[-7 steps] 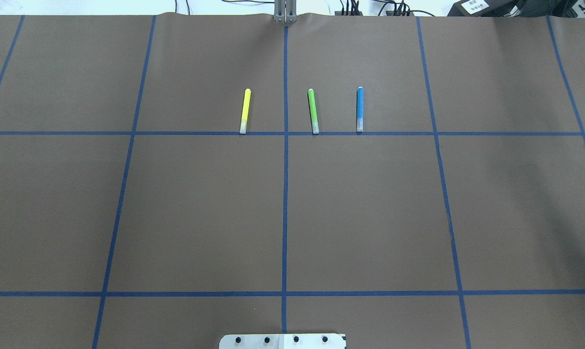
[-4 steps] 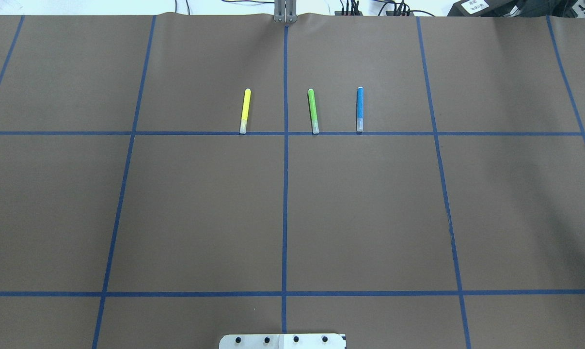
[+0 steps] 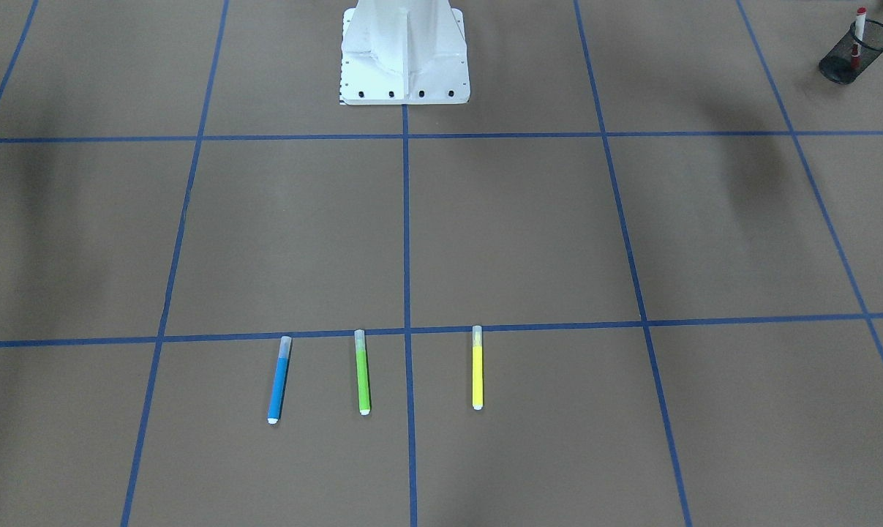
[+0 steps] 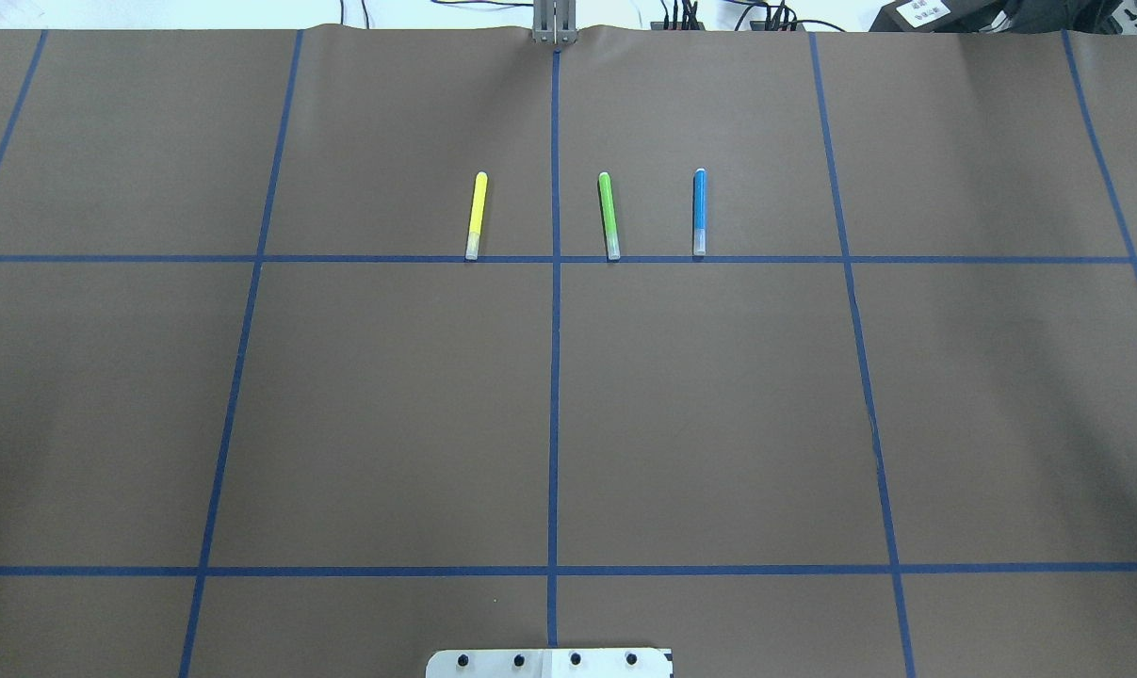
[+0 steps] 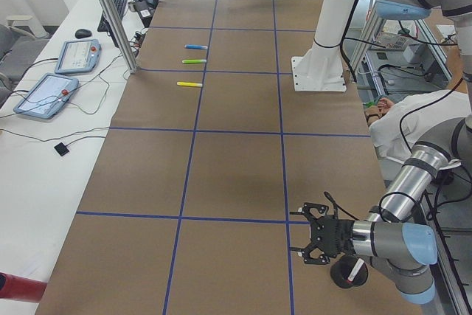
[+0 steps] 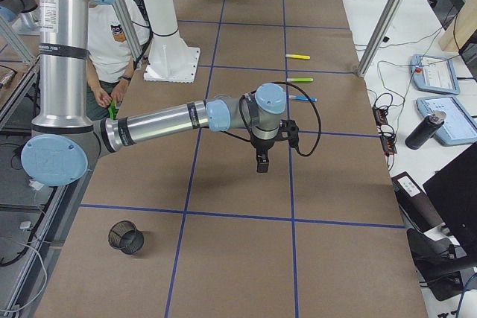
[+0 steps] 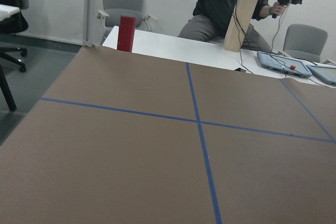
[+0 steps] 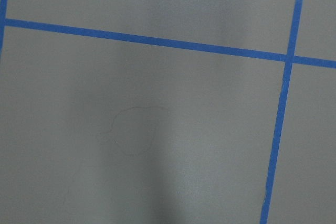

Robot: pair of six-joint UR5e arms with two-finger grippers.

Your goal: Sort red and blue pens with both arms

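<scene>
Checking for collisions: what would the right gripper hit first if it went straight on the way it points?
It points down, so the right gripper would probably meet the bare brown table cover first; its wrist view shows only paper and blue tape. The blue pen lies well away.

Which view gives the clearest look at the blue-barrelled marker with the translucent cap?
The exterior front-facing view: the blue-barrelled marker lies largest there, clear cap and white end both visible. Overhead shows it smaller; both side views show a tiny blue sliver; the wrist views miss it.
</scene>
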